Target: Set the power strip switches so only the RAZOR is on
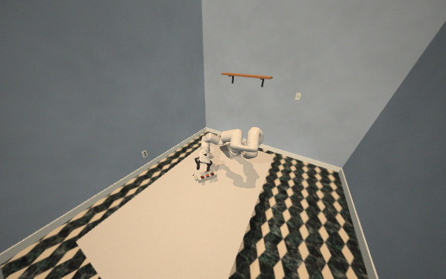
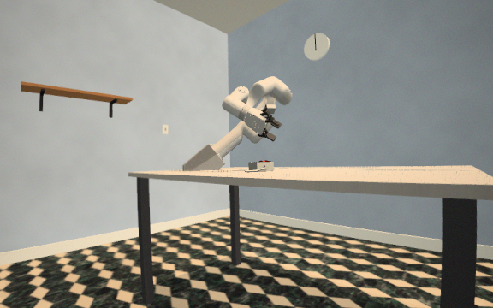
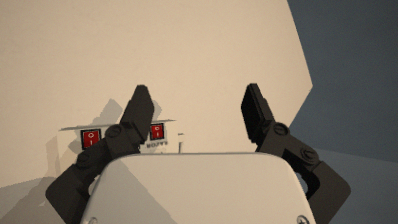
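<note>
A small white power strip (image 1: 204, 177) (image 2: 260, 165) (image 3: 72, 142) with red rocker switches lies flat on the table near the arm's base. In the wrist view two red switches show, one (image 3: 90, 138) at the left and one (image 3: 156, 131) beside my left finger; others are hidden behind that finger. The labels are too small to read. My gripper (image 1: 203, 166) (image 2: 272, 130) (image 3: 197, 95) is open and empty. It hangs well above the strip, tilted down toward it.
The beige table (image 1: 176, 217) (image 2: 358, 175) (image 3: 200, 50) stretches far from the strip. The arm's base (image 2: 204, 159) stands just behind the strip. A wooden shelf (image 2: 75, 93) and a clock (image 2: 316, 46) hang on the walls, far away.
</note>
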### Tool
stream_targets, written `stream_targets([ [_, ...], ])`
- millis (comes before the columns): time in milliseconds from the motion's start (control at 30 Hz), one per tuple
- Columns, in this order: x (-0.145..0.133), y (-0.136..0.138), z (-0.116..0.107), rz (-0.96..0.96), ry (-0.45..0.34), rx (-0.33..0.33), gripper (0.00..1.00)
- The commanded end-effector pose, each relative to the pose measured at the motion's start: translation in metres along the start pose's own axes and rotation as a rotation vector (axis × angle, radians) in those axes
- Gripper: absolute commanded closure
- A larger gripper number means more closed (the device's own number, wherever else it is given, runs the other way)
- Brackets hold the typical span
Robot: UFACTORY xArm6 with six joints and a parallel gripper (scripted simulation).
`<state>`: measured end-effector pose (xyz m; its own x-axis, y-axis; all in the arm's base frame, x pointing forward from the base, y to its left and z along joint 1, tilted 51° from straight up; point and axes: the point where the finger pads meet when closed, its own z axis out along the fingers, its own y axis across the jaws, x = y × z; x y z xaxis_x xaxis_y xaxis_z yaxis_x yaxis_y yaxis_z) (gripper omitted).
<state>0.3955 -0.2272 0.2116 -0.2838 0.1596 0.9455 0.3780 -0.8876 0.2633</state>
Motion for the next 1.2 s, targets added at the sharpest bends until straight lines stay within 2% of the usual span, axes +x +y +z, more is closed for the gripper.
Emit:
stream_targets([
  [0,0.0005,0.0011,-0.0004,-0.003,0.000,-0.001,0.00],
  [733,0.0002,0.0007,-0.0008,0.011,-0.006,-0.011,0.00],
  [867,-0.0012,-0.0010,-0.0025,0.059,-0.023,-0.047,0.00],
  [1033,-0.0025,-0.0046,-0.0044,0.170,-0.068,-0.129,0.00],
  [1100,-0.0025,-0.0046,-0.0044,0.170,-0.068,-0.129,0.00],
  [1167,-0.0027,-0.0065,-0.0049,0.231,-0.093,-0.174,0.00],
])
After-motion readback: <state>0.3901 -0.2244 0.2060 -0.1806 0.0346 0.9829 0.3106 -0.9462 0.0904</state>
